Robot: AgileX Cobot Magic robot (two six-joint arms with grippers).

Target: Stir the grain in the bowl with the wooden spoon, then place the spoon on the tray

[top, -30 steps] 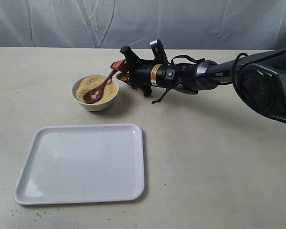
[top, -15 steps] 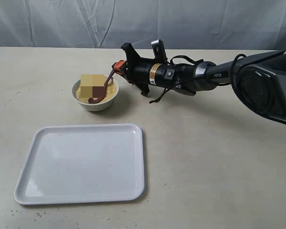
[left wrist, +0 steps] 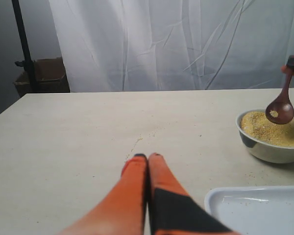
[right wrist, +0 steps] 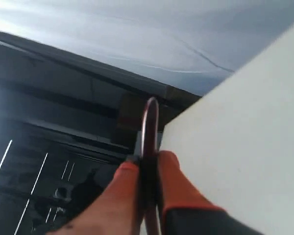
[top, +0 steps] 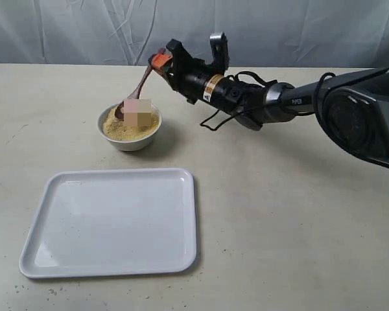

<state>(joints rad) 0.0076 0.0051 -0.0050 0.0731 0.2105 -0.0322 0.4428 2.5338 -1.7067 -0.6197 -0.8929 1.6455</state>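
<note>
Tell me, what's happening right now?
Right claw shut on wooden spoon, above the bowl. Left claw shut, holding nothing. Nothing between spoon and tray.

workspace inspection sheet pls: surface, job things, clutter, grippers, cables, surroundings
surface: pale matte table, lightly marked
job's things: white bowl filled with grain; wooden spoon held tilted above the bowl, a few grains on it; white tray nearer the exterior camera, no spoon on it
clutter: stray grains on the table by the tray's corner
grippers: right gripper shut on the spoon's handle; left gripper shut, holding nothing
cables: black cable looping under the right arm's wrist
surroundings: white curtain behind; cardboard box and dark pole beyond the table
</note>
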